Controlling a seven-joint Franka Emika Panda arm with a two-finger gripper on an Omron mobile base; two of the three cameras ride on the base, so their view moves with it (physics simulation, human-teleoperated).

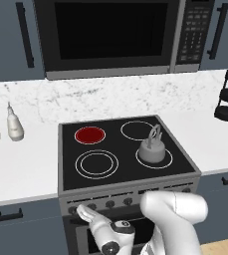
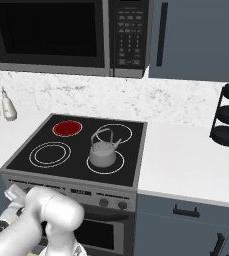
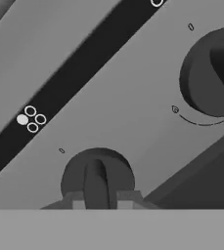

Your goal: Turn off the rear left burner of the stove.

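1. Risk, knob slip: the gripper (image 3: pixel 98 202) was clamped on the ridge of a dark control knob (image 3: pixel 98 178) at 6 o'clock in the hand view. The hold covered only the ridge's near end, so a twist could probably have slid the fingertips (image 3: pixel 76 201) off without turning it.
2. Risk, wrong knob: a second knob (image 3: pixel 211 73) sat at 2 o'clock. The four-dot marker (image 3: pixel 30 118) at 9 o'clock had its leftmost dot filled; whether that denoted the rear left zone could not be confirmed.
3. Task item: the rear left burner (image 1: pixel 90 134) glowed solid red at 11 o'clock on the stove (image 1: pixel 65 159), so it was apparently on. A grey kettle (image 1: pixel 153 149) stood on the front right zone.
4. Pose: the arm (image 1: pixel 175 214) folded low at 5 o'clock in the left base view, wrist reaching left to the knob row (image 1: pixel 108 203).
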